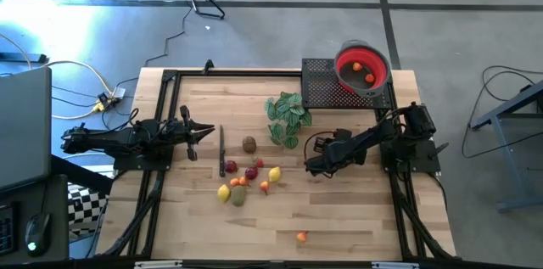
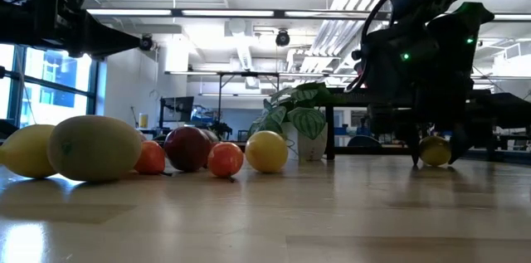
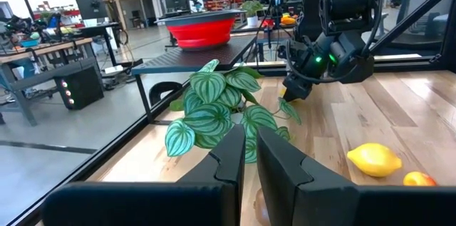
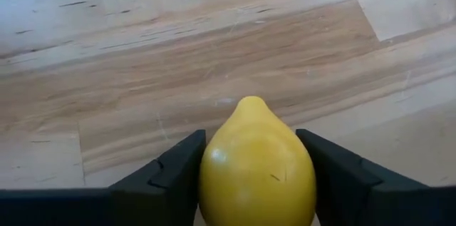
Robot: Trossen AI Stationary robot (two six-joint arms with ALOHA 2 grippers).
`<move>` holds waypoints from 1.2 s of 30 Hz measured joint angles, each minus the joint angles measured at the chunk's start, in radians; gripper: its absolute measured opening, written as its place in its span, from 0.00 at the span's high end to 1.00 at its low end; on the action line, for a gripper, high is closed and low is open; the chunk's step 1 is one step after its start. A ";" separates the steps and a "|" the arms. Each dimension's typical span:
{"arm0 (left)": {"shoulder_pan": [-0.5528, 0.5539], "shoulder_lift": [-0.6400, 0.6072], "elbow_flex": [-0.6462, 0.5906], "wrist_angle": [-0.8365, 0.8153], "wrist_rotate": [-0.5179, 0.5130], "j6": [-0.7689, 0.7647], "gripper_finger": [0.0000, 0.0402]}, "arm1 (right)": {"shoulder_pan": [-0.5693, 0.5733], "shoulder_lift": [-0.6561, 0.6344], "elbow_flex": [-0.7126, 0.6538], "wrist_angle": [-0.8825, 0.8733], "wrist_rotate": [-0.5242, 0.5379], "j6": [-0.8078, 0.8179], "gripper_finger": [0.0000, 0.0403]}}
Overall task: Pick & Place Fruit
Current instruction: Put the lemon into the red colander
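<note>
High view: the red bowl (image 1: 363, 67) sits on a black rack (image 1: 327, 84) at the table's far right corner, with two small orange-red fruits (image 1: 362, 71) inside. The right gripper (image 1: 312, 165) is low over the wood (image 1: 339, 218) just right of the plant (image 1: 287, 116); its wrist view shows a lemon (image 4: 256, 165) clamped between both fingers (image 4: 167, 176), touching each. The left gripper (image 1: 206, 132) hangs closed and empty at the left side. The other fruit (image 1: 246, 180) lies clustered mid-table between the arms, a brown piece (image 1: 249, 143) near the plant, and one orange piece (image 1: 301, 237) apart near the front edge.
</note>
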 joint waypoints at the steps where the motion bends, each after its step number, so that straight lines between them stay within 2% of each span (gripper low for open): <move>1: 0.000 0.000 0.000 0.000 0.000 0.000 0.92 | 0.000 0.000 0.000 0.000 -0.001 -0.002 0.44; 5: 0.000 0.000 0.000 0.000 0.000 0.000 0.92 | 0.000 0.000 0.000 0.005 -0.008 -0.001 0.41; 14: 0.000 0.000 0.000 0.000 0.001 0.000 0.92 | 0.000 0.000 0.000 0.025 -0.013 -0.059 0.51; 23: 0.000 0.000 0.000 0.000 0.002 0.000 0.92 | 0.000 0.000 0.000 0.030 -0.016 -0.076 0.43; 32: 0.000 0.000 0.000 0.000 0.006 0.000 0.92 | 0.000 0.000 0.000 0.035 -0.013 -0.076 0.51; 36: 0.000 0.000 0.000 0.000 0.005 0.000 0.92 | 0.000 0.000 0.000 0.035 -0.007 -0.076 0.49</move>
